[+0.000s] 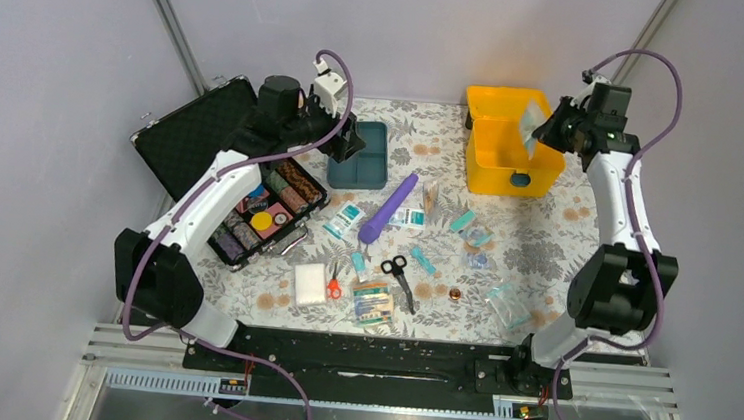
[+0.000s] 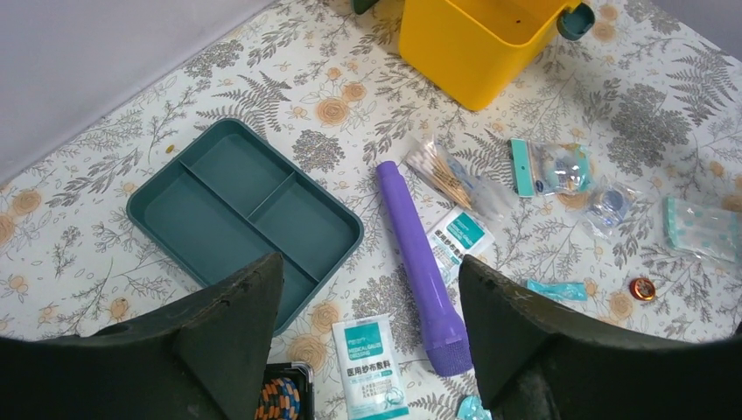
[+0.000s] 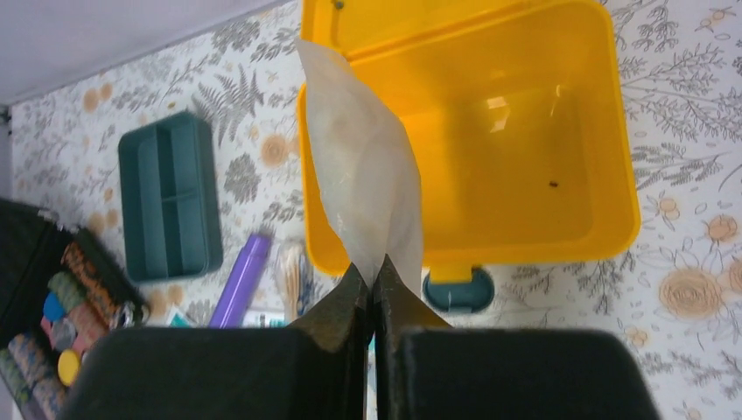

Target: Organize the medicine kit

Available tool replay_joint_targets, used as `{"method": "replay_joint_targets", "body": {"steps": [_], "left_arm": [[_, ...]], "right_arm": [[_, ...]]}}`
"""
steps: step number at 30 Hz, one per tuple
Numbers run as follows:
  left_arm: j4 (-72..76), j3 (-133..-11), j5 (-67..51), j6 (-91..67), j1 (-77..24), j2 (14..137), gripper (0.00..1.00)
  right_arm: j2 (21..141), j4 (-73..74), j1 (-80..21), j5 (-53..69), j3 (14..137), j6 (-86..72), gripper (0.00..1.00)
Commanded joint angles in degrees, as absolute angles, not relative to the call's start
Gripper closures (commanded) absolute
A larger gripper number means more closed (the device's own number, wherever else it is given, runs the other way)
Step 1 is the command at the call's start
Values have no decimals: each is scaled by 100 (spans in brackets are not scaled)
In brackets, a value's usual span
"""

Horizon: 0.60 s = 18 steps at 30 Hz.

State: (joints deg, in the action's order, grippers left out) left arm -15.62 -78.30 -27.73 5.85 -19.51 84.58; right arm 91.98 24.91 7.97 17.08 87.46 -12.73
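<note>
The yellow medicine kit (image 1: 512, 159) stands open at the back right with its lid back; it also shows in the right wrist view (image 3: 525, 157) and the left wrist view (image 2: 477, 44). Its teal divided tray (image 1: 360, 155) lies apart on the table, also in the left wrist view (image 2: 241, 210). My right gripper (image 3: 374, 273) is shut on a whitish packet and holds it over the open kit. My left gripper (image 2: 372, 302) is open and empty, above the table near the tray.
A black case (image 1: 248, 200) with colourful rolls lies at the left. Loose on the table: a purple torch (image 1: 388, 207), gauze packets (image 1: 344, 222), scissors (image 1: 398, 272), cotton swabs (image 2: 446, 175), a bandage roll (image 1: 373, 302), a white pad (image 1: 310, 283) and small sachets (image 1: 472, 228).
</note>
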Motion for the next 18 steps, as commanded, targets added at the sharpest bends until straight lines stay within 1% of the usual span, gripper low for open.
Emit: {"method": "replay_joint_targets", "body": {"steps": [1, 9, 13, 18], "left_arm": [[-1423, -8218, -2659, 399, -1868, 8714, 27], [-1655, -8631, -2336, 665, -1749, 9138, 27], [-1951, -9027, -2259, 668, -1679, 9382, 27], [-2265, -9207, -2232, 801, -1598, 9562, 27]], "right_arm": [[10002, 2030, 836, 1340, 9327, -1516, 100], [11131, 2209, 984, 1273, 10120, -1568, 100], [11438, 2390, 984, 1558, 10260, -1642, 100], [11765, 2514, 980, 1455, 10291, -1800, 100]]}}
